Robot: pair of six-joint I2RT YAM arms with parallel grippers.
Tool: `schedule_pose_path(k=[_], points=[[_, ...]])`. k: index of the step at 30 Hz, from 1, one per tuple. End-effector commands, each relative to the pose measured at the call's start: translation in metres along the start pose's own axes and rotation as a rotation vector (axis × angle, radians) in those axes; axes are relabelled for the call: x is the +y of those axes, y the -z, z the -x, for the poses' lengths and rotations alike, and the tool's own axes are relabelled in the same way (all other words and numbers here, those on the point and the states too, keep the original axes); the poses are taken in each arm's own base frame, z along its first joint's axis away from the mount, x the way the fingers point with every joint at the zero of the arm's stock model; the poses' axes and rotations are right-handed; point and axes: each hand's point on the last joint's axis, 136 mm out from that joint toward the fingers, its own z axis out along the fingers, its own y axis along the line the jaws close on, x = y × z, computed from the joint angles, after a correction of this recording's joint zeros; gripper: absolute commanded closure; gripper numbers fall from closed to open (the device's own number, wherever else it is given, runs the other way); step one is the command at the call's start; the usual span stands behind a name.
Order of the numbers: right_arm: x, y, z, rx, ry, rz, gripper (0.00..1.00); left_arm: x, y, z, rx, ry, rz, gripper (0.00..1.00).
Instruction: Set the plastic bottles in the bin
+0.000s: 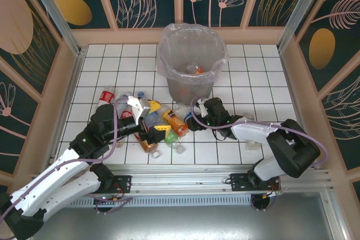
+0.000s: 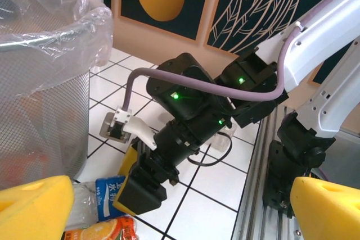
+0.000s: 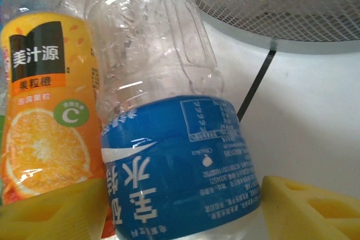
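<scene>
Top view: the bin (image 1: 169,60) stands at the far middle of the table (image 1: 253,82). The plastic bottles (image 1: 169,125) lie heaped toward the near edge, partly hidden under both arms.

Left wrist: the left gripper (image 2: 180,212) hangs spread wide, its tips cut off.

Right wrist: the right gripper (image 3: 180,217) flanks a clear blue-labelled bottle (image 3: 174,161) beside an orange one (image 3: 45,116). Whether it pinches the bottle is unclear.

Blue-labelled bottle (image 3: 169,139): clear, glossy plastic. The orange juice bottle (image 3: 45,127) wears shiny printed film. Bin (image 2: 45,111): grey metal mesh (lined with a crinkled clear plastic bag (image 2: 84,15)). Right fingers (image 3: 315,206): matt yellow. Table (image 3: 315,111): smooth white tile.
</scene>
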Motion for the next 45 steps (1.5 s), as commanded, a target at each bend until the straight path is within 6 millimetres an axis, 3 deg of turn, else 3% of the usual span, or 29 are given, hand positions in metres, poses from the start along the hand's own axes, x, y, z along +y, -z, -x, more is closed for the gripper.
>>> schedule_pose_path(k=[1, 13, 23, 27, 33, 39, 45], points=[[0.001, -0.01, -0.004, 0.025, 0.037, -0.001, 0.24, -0.003, -0.001, 0.002, -0.013, 0.003, -0.021, 0.02], [0.004, -0.028, 0.004, 0.026, 0.107, -0.066, 0.18, -0.002, -0.003, 0.0, -0.003, 0.006, -0.02, 0.01], [0.012, -0.02, -0.005, 0.056, 0.149, -0.084, 0.39, -0.002, -0.003, 0.0, -0.003, 0.005, -0.021, 0.02], [0.01, -0.003, -0.011, 0.053, 0.135, -0.092, 0.39, -0.003, -0.003, 0.001, -0.008, 0.004, -0.024, 0.01], [0.022, 0.038, -0.007, 0.017, 0.089, -0.043, 0.39, -0.002, 0.002, 0.009, -0.053, -0.002, -0.002, 0.02], [0.068, 0.077, 0.015, -0.054, 0.089, 0.137, 0.4, 0.001, 0.011, 0.017, -0.102, -0.031, 0.041, 0.01], [0.105, 0.118, 0.057, -0.158, 0.139, 0.259, 0.4, 0.004, 0.018, 0.024, -0.141, -0.049, 0.077, 0.02]])
